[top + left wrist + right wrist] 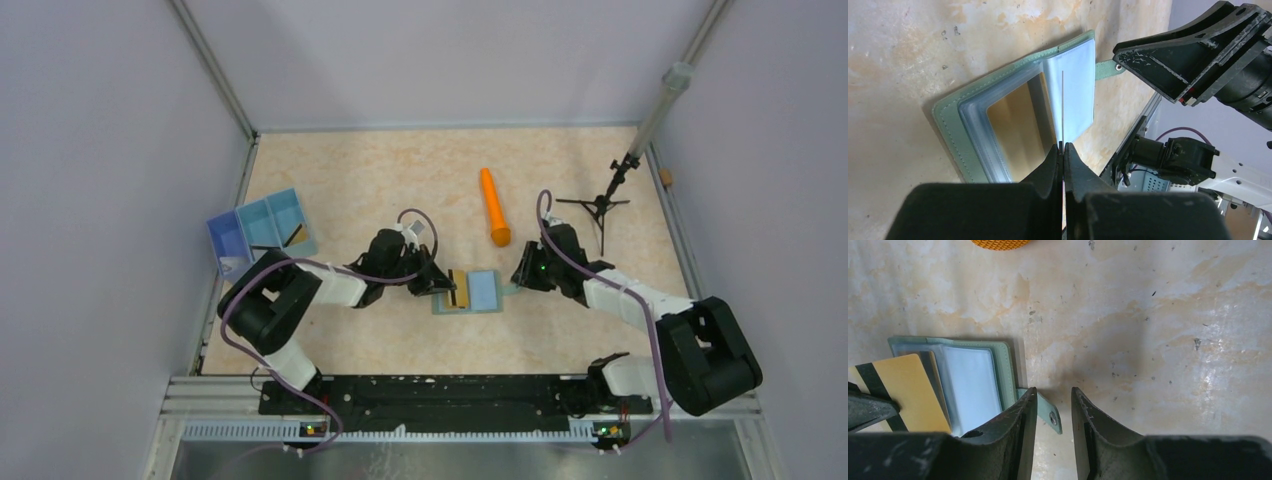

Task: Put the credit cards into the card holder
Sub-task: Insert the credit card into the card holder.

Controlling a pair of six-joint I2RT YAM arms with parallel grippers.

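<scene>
The card holder [482,292] lies open on the table, grey-green outside and pale blue inside. My left gripper [438,283] is shut on a gold credit card [455,291] with a dark stripe, held over the holder's left half. In the left wrist view the credit card [1062,100] shows edge-on as a thin line rising from the gripper [1063,146] over the card holder [950,130]. My right gripper [1053,390] stands open, its jaws apart on either side of the holder's strap tab [1052,416]. The credit card [910,387] and card holder [973,380] sit to its left.
An orange cylinder [494,207] lies beyond the holder. A blue three-compartment tray [262,228] stands at the left by the wall. A black tripod stand [600,205] is at the back right. Walls close in the table on three sides.
</scene>
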